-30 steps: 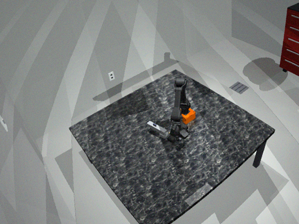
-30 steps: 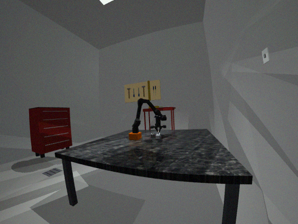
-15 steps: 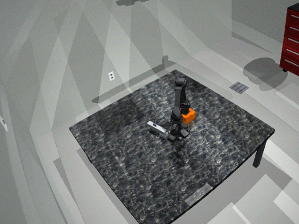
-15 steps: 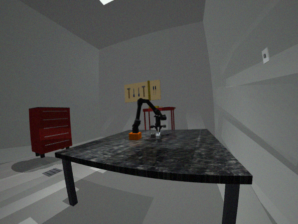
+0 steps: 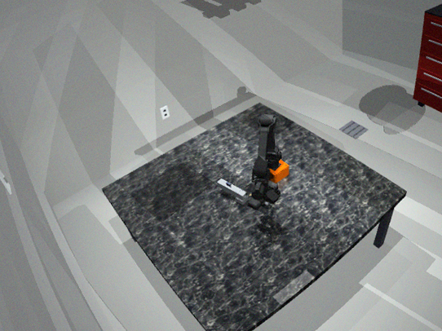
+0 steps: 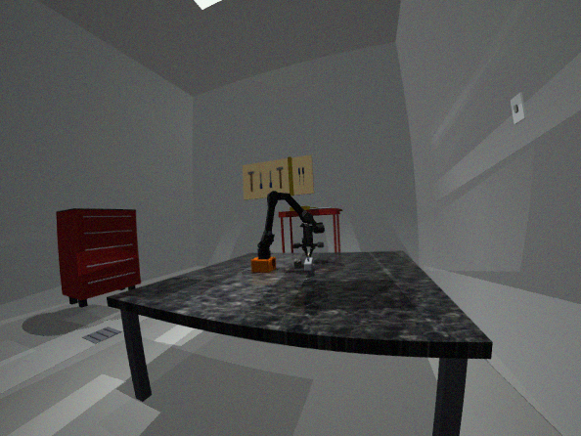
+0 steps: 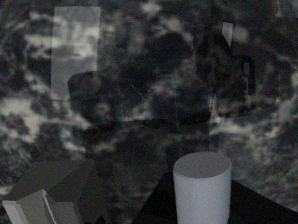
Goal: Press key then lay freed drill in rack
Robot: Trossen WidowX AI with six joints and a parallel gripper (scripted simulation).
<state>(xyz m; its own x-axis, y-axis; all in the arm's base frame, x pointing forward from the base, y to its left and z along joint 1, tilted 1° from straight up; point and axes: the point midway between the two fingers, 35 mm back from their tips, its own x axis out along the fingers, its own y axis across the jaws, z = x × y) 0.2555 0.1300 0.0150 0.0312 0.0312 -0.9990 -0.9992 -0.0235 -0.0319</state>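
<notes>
The gripper's jaws (image 5: 254, 201) (image 6: 309, 255) are open near a pale round rod (image 7: 202, 187), seemingly the drill, upright in the wrist view. Just beside the gripper, a long pale bar (image 5: 234, 189) (image 6: 308, 264) lies on the dark table (image 5: 214, 270) (image 6: 313, 303). The arm (image 5: 267, 137) (image 6: 269, 220) arches back to its orange base (image 5: 281, 172) (image 6: 263, 265). Which part is the key, I cannot tell.

The worktop (image 5: 214, 261) (image 6: 303, 303) looks like smooth, veined dark stone with a glossy sheen. The cabinet (image 5: 436, 54) (image 6: 98, 254) looks like red painted metal; the orange block (image 5: 280, 172) (image 6: 263, 265) resembles plastic. The pale cylinder (image 7: 202, 190) looks smooth and matt.
</notes>
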